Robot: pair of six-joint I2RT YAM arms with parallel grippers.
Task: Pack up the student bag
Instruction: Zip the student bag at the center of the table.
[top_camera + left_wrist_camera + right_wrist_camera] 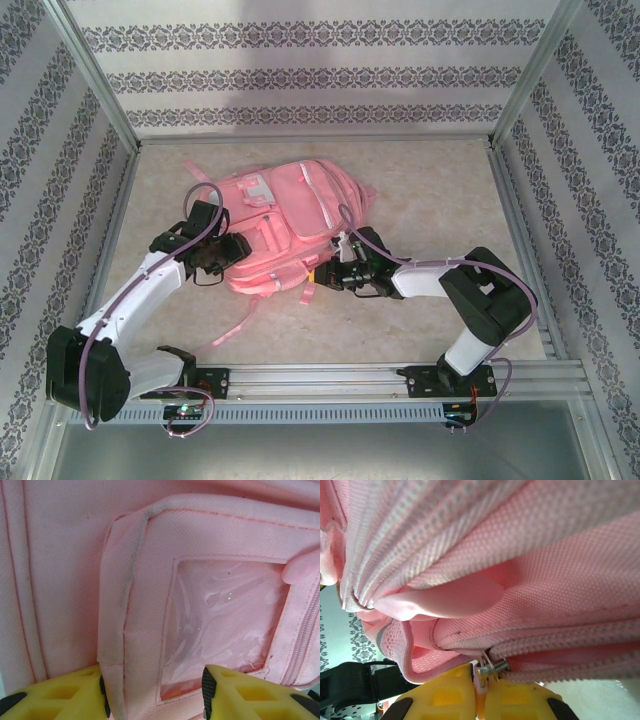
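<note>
Pink bag (295,215) lying flat between both grippers, left gripper (155,685) at its left side, jaws apart astride a clear-windowed pocket (220,620), right gripper (479,690) at its near edge, pinched tight on a zip pull (492,667)

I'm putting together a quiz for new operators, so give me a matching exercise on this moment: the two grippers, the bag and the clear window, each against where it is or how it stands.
Column one:
1. left gripper
2. right gripper
3. student bag
4. clear window

Column two:
A. lying on the table
B. fingers pinched on a zip pull
C. set in the front of a pocket
D. fingers apart, the pocket's edge between them

Pairs: 1-D; 2-B; 3-A; 4-C
</note>
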